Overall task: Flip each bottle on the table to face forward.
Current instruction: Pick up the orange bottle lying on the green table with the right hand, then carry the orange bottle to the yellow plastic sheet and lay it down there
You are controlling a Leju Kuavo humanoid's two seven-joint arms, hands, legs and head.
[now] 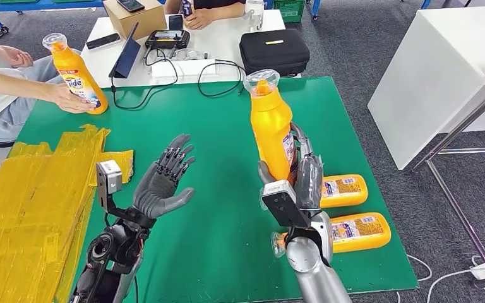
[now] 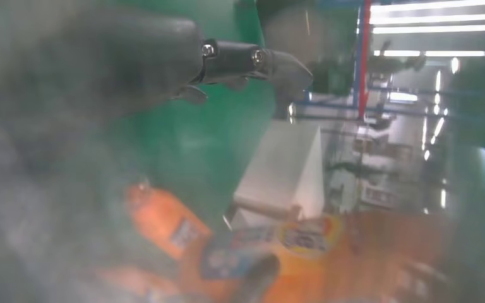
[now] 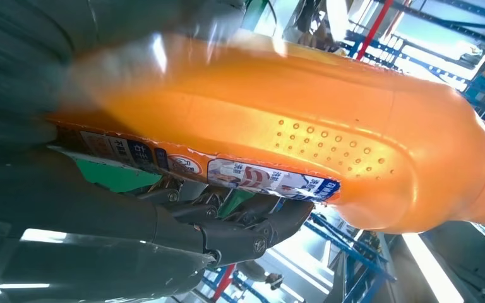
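Gripping an upright orange bottle (image 1: 270,129) around its lower body, my right hand (image 1: 303,173) holds it over the green table (image 1: 227,240), near the table's middle; the thumb sits on one side and the dark fingers (image 3: 240,230) wrap the other. The bottle is opaque, so I cannot tell what is in it; it has a clear cap over an orange neck, a patch of raised dots on its body, and a label strip along its side edge with small print I cannot read. My left hand (image 1: 164,180) hovers above the table just left of that bottle, palm up, fingers spread and holding nothing. Two more orange bottles lie on their sides at the table's right edge: the nearer lying bottle (image 1: 357,231) and the farther lying bottle (image 1: 342,190), both with labels facing up, the text too small to make out. At the table's far left corner a person's hand (image 1: 69,99) holds a fourth bottle (image 1: 79,76) upright; its label shows letters reading "ide". A stack of yellow sheets (image 1: 31,202) covers the table's left side. Beyond the table's far edge sits a black case (image 1: 273,50), a cardboard box (image 1: 134,17) and a tablet (image 1: 126,52) with cables.
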